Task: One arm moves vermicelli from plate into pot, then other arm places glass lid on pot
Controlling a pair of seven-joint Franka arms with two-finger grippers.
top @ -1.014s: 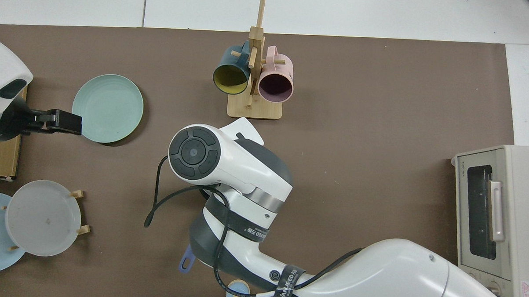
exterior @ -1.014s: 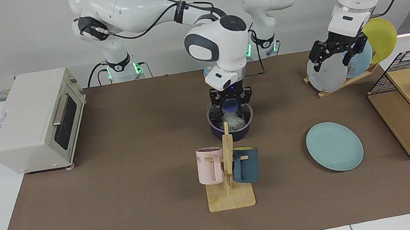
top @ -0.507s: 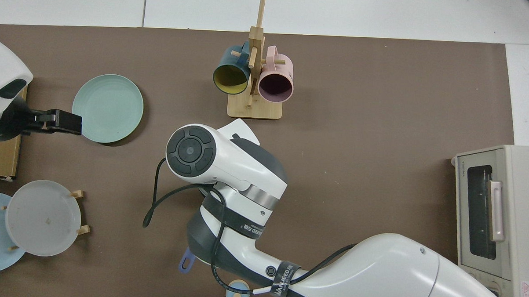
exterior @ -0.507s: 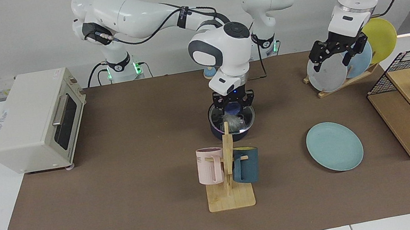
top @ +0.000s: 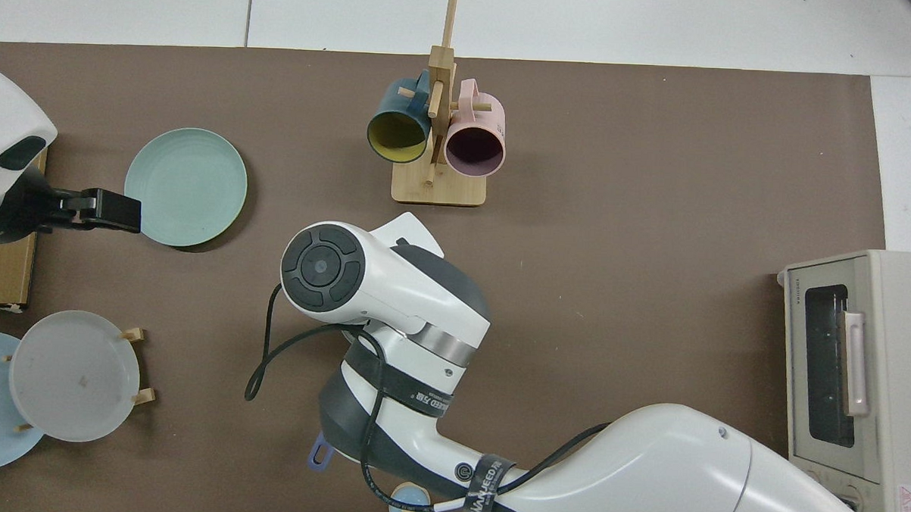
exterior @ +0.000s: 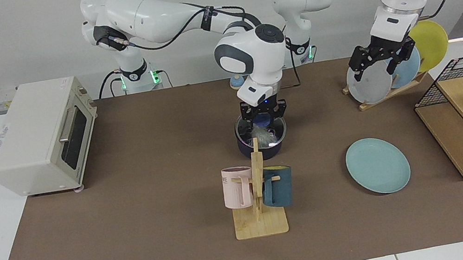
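Two black fingers of right gripper [exterior: 262, 116] straddling blue knob of round clear glass lid [exterior: 263, 130], seated on dark navy pot [exterior: 262, 147] w/ whitish vermicelli [exterior: 263, 136] inside (grip vs released: cannot tell). Best lifted straight up, no dragging. Left gripper [exterior: 380, 62] spread, idle nr plate rack.

In the facing view, the small dark saucepan [exterior: 261, 141] sits behind the wooden mug rack [exterior: 258, 201], between the white toaster oven [exterior: 42, 136] and the round teal plate [exterior: 377, 165].
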